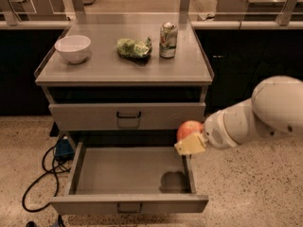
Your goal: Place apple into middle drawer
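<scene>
My gripper [189, 138] comes in from the right on a white arm and is shut on the red-orange apple [188, 129]. It holds the apple in the air above the right wall of the middle drawer [128, 200], near its back corner. The drawer is a wide grey tray pulled fully open, with a small dark loop handle on its front panel. Nothing lies inside it; the apple's shadow falls on its floor at the right.
A grey cabinet top [94, 70] carries a white bowl [72, 48], a green leafy packet [134, 48] and a metal drinks can [168, 40]. The top drawer [128, 116] is shut. A black cable [40, 174] lies on the speckled floor at the left.
</scene>
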Controlling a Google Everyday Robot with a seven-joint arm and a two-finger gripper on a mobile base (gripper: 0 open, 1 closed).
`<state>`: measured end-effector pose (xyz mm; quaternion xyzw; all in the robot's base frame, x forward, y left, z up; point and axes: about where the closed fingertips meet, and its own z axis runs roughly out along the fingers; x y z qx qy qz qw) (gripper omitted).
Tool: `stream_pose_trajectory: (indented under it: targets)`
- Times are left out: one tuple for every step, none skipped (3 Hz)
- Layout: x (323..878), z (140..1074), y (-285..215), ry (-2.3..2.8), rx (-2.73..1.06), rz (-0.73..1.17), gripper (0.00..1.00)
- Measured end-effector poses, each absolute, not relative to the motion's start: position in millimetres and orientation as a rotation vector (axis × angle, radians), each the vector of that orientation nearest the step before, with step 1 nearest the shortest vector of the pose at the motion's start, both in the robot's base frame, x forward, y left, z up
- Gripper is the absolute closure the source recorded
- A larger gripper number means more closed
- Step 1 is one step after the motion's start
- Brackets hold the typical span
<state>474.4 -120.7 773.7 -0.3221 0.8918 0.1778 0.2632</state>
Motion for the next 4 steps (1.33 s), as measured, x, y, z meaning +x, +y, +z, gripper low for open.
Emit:
stream_pose_trajectory:
  targets:
    - [441, 702, -112, 2.455, -0.866, 0.474, 1.00]
    - [417, 619, -110, 2.545, -0.845, 0.494, 1.00]
    - [434, 547, -87, 2.624, -0.822, 0.539, 1.00]
    - [433, 537, -70, 2.634, -0.857, 0.570, 1.00]
